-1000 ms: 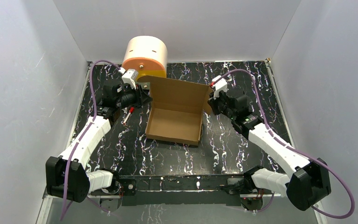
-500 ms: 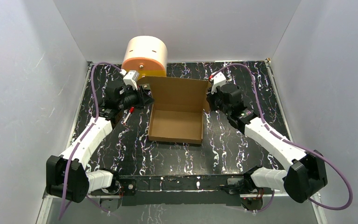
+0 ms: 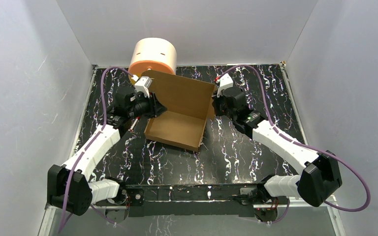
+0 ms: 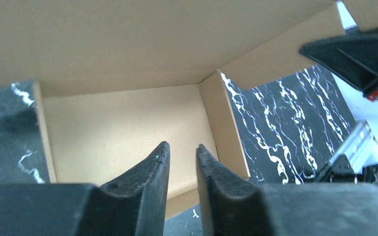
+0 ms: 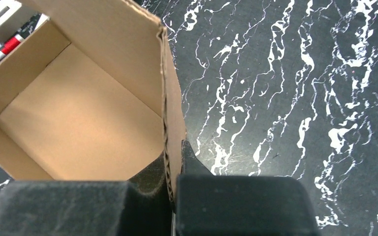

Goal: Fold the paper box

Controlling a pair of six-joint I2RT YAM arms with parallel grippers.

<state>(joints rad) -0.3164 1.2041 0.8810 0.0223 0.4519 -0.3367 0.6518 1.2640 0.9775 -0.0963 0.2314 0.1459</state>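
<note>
The paper box [image 3: 174, 129] sat in the middle of the black table [image 3: 241, 147], turned a bit crooked, with one corner pointing at the arms' feet. A big cream can [image 3: 152, 56] stood behind it, near the back wall.

A lot of the folding looked done. The box had a flat floor, and short walls stood up along its sides, so it was already a shallow tray. The lid [image 3: 182, 93] was not shut yet. It stood up at the back like an open book cover, leaning a little over the tray.

The right claw [image 3: 215, 105] was pinched tight on the box. Its own camera showed the thin edge of the lid's right-hand side flap squeezed between its two fingers [image 5: 173, 157].

The left claw [image 3: 153, 105] was at the left side of the box, close by the lid. Its own camera showed its fingers [image 4: 182, 147] only a little way apart, with nothing between them. They pointed down into the tray, and the lid hung above them.

I think the last part was what was left. The lid had to come down over the tray, and its side flaps had to be tucked inside the walls. I could not see the front flap of the lid well enough to say how it was bent.
</note>
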